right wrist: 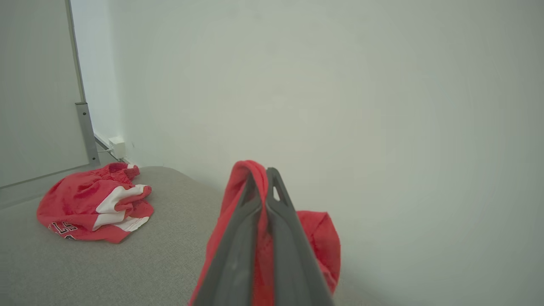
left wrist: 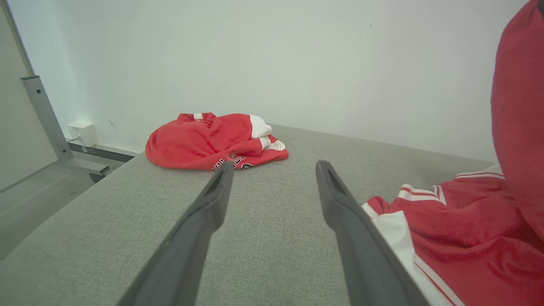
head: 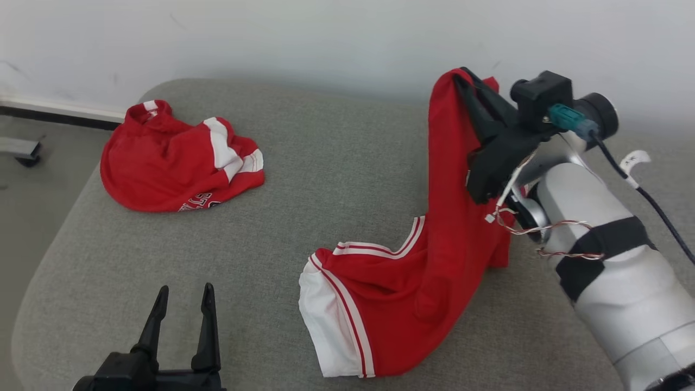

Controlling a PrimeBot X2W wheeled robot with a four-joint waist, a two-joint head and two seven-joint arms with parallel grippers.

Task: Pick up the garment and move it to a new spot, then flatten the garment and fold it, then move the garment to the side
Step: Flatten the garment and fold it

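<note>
Garment (head: 434,260) clamped in right jaws, half raised.

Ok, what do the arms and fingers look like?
The left gripper and right gripper each have two long, tapering dark fingers. On the pale grey right arm: black strap, black wrist camera with teal plug, dark cable with white tag, thin red-and-white wires.

Soft matt cloth garment (head: 434,260), rough woven fabric cushion (head: 336,179), matt blk plastic right pincer (head: 464,73).

A bare lab-like room (white wall (head: 326,32), grey cushioned bench (head: 336,174), metal frame (left wrist: 42,114))
</note>
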